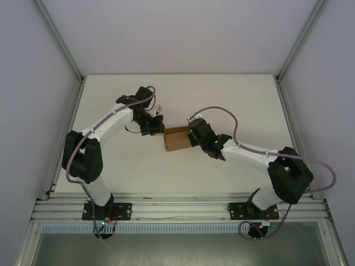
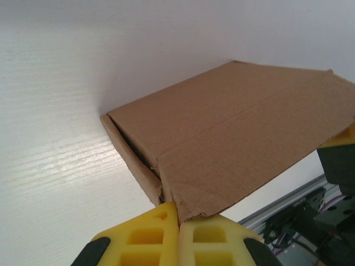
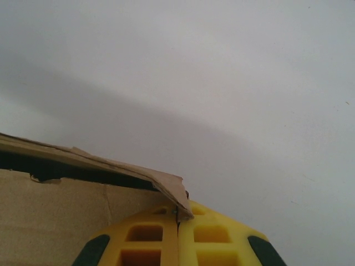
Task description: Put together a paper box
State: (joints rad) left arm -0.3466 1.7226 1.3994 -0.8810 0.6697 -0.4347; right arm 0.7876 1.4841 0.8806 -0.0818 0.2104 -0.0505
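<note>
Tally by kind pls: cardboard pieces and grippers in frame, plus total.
Paper box: 1
Grippers: 2 (left gripper, right gripper, each with fingers shut on a box edge)
Total: 3

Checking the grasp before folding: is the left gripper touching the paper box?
Touching. Left wrist view: the left gripper pinches a corner of the paper box.

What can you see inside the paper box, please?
Inside the box, a dark gap shows beneath the top flap; cardboard panels hide everything else.
</note>
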